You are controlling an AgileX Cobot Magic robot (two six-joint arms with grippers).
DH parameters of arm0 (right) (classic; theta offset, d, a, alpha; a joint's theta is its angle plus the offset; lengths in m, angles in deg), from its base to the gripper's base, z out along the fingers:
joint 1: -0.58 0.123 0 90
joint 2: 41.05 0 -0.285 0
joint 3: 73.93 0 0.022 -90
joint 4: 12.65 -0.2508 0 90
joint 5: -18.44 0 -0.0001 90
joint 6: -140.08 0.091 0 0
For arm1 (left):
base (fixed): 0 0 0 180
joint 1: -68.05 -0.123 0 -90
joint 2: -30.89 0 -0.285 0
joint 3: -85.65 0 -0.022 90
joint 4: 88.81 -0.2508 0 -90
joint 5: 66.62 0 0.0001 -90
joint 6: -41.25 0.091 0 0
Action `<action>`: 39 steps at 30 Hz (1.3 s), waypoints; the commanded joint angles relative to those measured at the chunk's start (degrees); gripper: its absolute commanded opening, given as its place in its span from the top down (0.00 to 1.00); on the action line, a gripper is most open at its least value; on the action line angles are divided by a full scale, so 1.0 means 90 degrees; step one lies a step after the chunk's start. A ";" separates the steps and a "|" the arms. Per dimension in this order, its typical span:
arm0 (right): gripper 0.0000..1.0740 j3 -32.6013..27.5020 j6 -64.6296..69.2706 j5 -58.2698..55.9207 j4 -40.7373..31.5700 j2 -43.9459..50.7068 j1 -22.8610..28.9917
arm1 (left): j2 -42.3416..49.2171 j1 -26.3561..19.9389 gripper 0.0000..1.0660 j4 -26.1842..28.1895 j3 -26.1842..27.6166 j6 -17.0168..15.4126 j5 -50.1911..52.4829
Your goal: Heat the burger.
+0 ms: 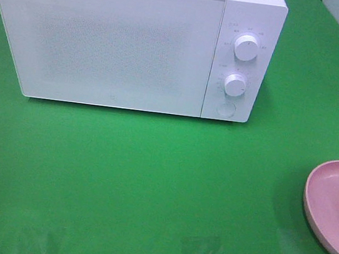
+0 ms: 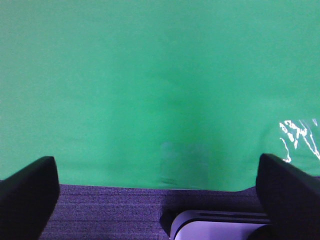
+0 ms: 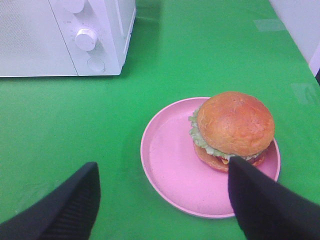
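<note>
Burger (image 3: 234, 130) sits untouched on pink plate (image 3: 170, 160); microwave (image 1: 131, 39) is shut. Both the right gripper (image 3: 162, 200) and left gripper (image 2: 157, 195) are spread, empty. Door-opening is judged next.

Bright, even overhead light fills all three views. The white microwave (image 1: 131, 42) is nearly overexposed, its door detail washed out. Small white glints of glare show on the green table cover (image 1: 149, 181) near its front edge. Shadows are soft and faint. The left wrist view is hazy and soft; the burger (image 3: 234, 129) is fairly sharp.
</note>
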 commanded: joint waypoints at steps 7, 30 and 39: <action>0.34 -0.0006 0.0032 0.0095 0.0006 0.0146 -0.0045 | 0.1197 -0.0006 0.06 -0.0038 -0.0166 0.0013 0.0140; 0.34 -0.0006 0.0032 0.0095 0.0006 0.0108 -0.0045 | 0.3794 0.0032 0.06 -0.0108 -0.0166 0.0032 0.0140; 0.34 -0.0006 0.0025 0.0095 0.0006 0.0089 -0.0045 | 0.3883 0.0032 0.06 -0.0146 -0.0166 0.0032 0.0134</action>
